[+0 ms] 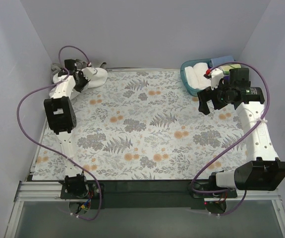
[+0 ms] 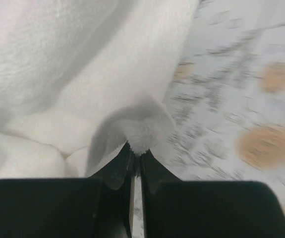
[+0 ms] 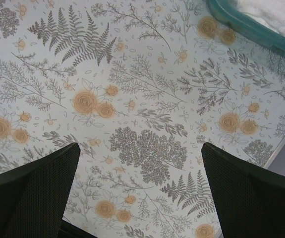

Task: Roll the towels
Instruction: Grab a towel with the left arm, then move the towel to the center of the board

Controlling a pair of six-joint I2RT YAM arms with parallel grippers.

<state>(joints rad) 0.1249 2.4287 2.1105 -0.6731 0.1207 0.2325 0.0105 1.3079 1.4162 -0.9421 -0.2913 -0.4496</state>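
Observation:
A crumpled white towel (image 1: pixel 98 77) lies at the far left corner of the table, with a grey-beige towel (image 1: pixel 58 68) bunched behind it. My left gripper (image 1: pixel 86 79) is shut on a pinched edge of the white towel (image 2: pixel 141 130), which covers the left part of the left wrist view. A rolled white towel (image 1: pixel 196 74) lies in the teal basket (image 1: pixel 187 83) at the far right. My right gripper (image 1: pixel 207 101) hangs open and empty above the floral cloth, just in front of the basket; its fingers (image 3: pixel 38 188) are wide apart.
The teal basket also holds a blue item (image 1: pixel 220 61) and a green one (image 1: pixel 230 65); its rim shows in the right wrist view (image 3: pixel 251 27). The floral tablecloth (image 1: pixel 147 129) covers the table. White walls close in on three sides.

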